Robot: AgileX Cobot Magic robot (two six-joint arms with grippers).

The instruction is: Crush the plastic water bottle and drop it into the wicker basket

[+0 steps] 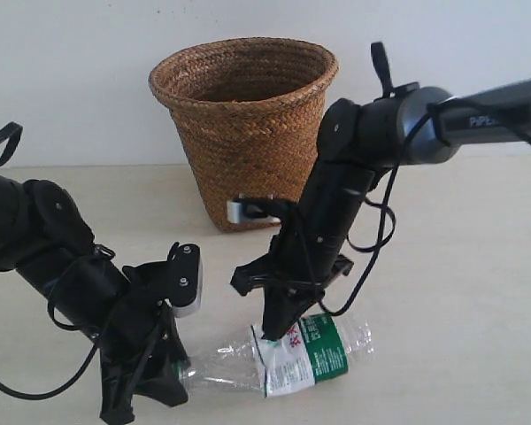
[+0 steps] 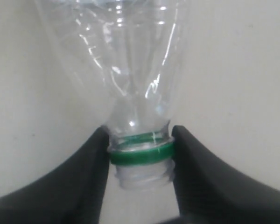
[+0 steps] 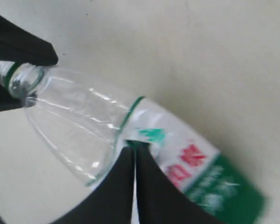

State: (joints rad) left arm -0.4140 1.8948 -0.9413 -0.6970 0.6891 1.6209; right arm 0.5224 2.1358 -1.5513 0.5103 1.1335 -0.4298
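Left wrist view shows me the left jaws clamped on the neck of the bottle, right at its green ring. I think this grip is to anchor the bottle while it lies on its side on the desk, in front of the basket and not yet in it. The right jaws are pressed together to a thin slit and stand tip-down on the label, so I judge they serve as one blunt point for flattening the body.
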